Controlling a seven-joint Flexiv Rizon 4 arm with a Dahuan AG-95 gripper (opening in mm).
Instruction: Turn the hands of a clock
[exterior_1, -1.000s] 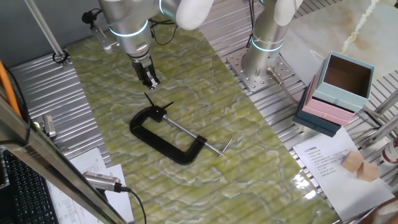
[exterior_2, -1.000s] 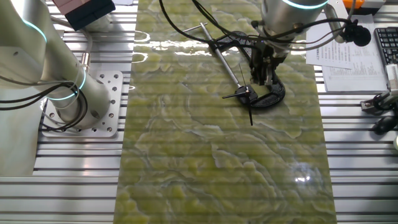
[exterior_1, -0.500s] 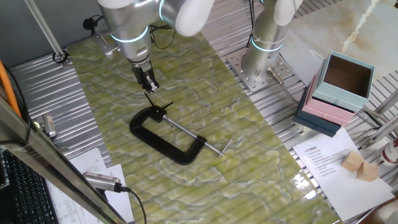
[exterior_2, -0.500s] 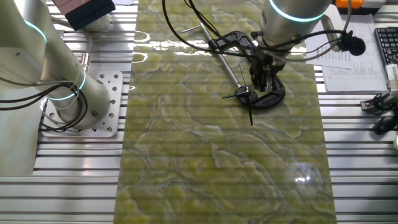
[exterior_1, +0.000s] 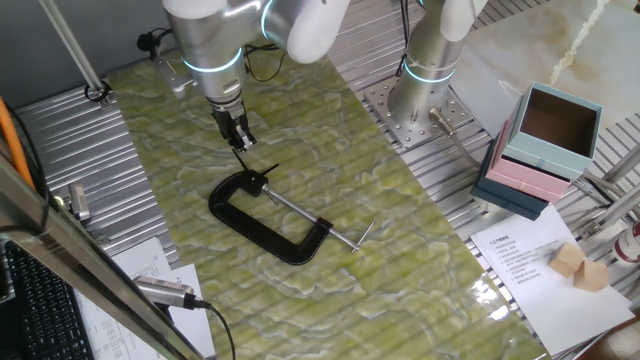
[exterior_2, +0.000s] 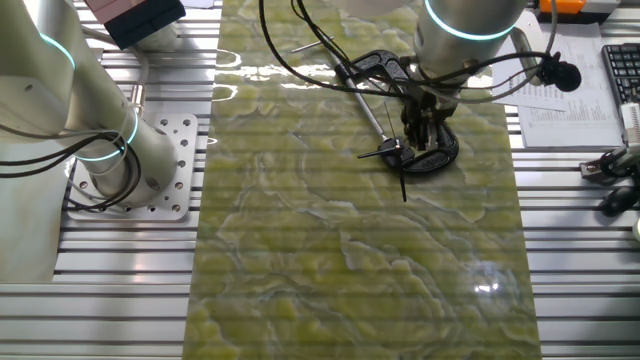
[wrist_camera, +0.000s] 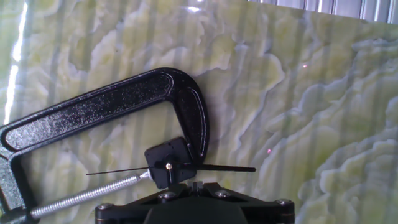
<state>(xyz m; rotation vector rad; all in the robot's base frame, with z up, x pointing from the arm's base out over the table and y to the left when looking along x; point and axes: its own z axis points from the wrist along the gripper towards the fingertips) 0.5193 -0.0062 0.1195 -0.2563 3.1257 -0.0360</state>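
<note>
The three thin black clock hands (wrist_camera: 205, 167) cross on a small black square movement (wrist_camera: 166, 163) held in the jaw of the black C-clamp (wrist_camera: 118, 102). In the hand view two of them lie almost in one line, pointing left and right. The hands also show in one fixed view (exterior_1: 250, 167) and in the other fixed view (exterior_2: 398, 165). My gripper (exterior_1: 239, 139) hangs well above the clock hands, and does not touch them. It also shows in the other fixed view (exterior_2: 418, 138). Its fingers look shut together and hold nothing.
The clamp's silver screw rod (exterior_1: 318, 223) with its T-bar points toward the front right. A second arm's base (exterior_1: 420, 95) stands at the back right. A pink and blue box (exterior_1: 545, 140), papers and a wooden block (exterior_1: 572, 265) lie to the right.
My gripper has shifted slightly lower and closer to the clock hands, and the wrist has turned a little. The hands and the clamp have not visibly moved.
</note>
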